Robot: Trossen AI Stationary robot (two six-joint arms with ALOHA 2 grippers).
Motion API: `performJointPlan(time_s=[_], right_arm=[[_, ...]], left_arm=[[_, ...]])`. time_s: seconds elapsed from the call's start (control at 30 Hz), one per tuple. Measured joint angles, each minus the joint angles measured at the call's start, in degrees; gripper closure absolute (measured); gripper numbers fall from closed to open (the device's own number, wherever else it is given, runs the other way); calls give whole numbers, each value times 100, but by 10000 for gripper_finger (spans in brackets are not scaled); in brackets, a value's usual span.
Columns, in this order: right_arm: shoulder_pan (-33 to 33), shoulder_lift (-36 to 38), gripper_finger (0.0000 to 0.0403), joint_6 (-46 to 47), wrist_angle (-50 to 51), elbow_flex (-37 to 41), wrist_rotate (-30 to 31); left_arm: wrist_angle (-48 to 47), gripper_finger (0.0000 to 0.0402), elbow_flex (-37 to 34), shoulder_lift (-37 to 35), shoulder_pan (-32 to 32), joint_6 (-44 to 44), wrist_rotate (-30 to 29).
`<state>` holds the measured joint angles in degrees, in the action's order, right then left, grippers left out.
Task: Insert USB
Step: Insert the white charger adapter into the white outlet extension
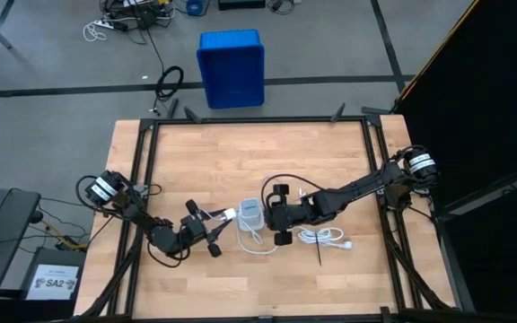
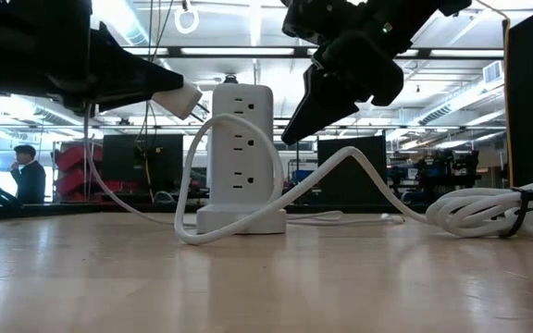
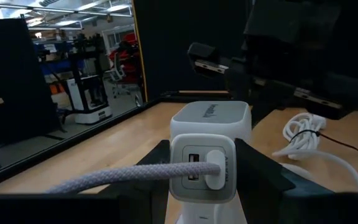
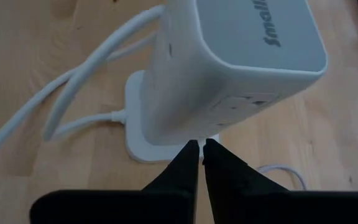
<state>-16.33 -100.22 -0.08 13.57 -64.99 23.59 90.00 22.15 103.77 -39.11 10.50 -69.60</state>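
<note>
white upright plastic power tower [image 2: 240, 157] on wooden bench [image 2: 248, 287] | left hand [image 2: 142, 83] holds small white charger block [image 2: 181, 100] beside tower's top | right hand [image 2: 294, 129] closed, above tower's other side | thick white cord bundle, black tie [image 2: 498, 213] on bench

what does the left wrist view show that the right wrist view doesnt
Only the left wrist view: a small white charger block held between the left gripper's fingers, a braided whitish-grey USB cable plugged into its face, and a bundled white cord. Only the right wrist view: the right gripper shut, fingertips well above the tower's flat white base. Both: the white power strip tower on the wooden table.
</note>
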Motion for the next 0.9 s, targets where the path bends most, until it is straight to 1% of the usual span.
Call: performJointPlan(time_s=[0.23, 0.63, 0.8, 0.9], right_arm=[[82, -2, 402, -20, -191, 0, -391], [247, -2, 401, -258, -339, 0, -556], [272, -2, 401, -317, -213, 0, -531], [272, 23, 400, -315, -27, -4, -498]], left_arm=[[0, 275, 0, 0, 87, -2, 59], [2, 275, 7, 0, 299, -9, 221], [-1, 275, 9, 0, 312, 148, 278], [-5, 275, -18, -115, 254, 306, 248]])
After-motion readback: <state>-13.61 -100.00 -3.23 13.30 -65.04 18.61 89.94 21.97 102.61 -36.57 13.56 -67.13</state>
